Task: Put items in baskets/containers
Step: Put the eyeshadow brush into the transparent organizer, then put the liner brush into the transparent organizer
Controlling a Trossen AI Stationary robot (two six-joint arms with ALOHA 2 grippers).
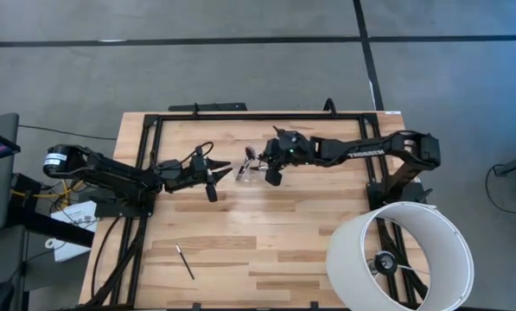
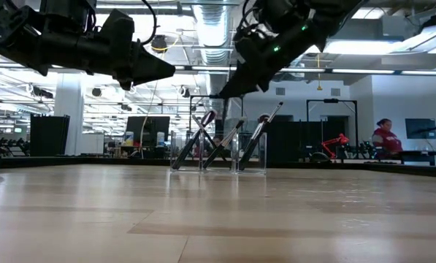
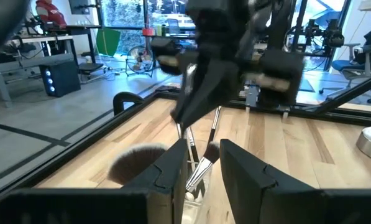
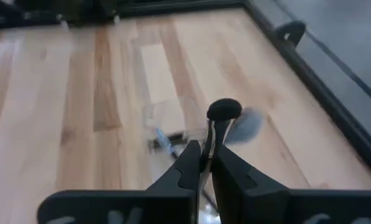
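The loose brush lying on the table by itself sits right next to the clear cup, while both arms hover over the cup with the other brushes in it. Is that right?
Not quite. The loose brush lies far from the clear cup, down near the table's front edge on the left arm's side, as the high view shows. The rest holds: the left gripper and right gripper both hover by the cup, which holds several brushes.

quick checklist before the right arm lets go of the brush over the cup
1. Right gripper shut on brush: ok.
2. Brush directly over clear cup: cannot tell.
3. Cup upright, with brushes leaning inside: ok.
4. Left gripper open, empty, beside the cup: ok.
5. Loose brush on the table waiting: ok.
6. White lamp shade away from the cup: ok.
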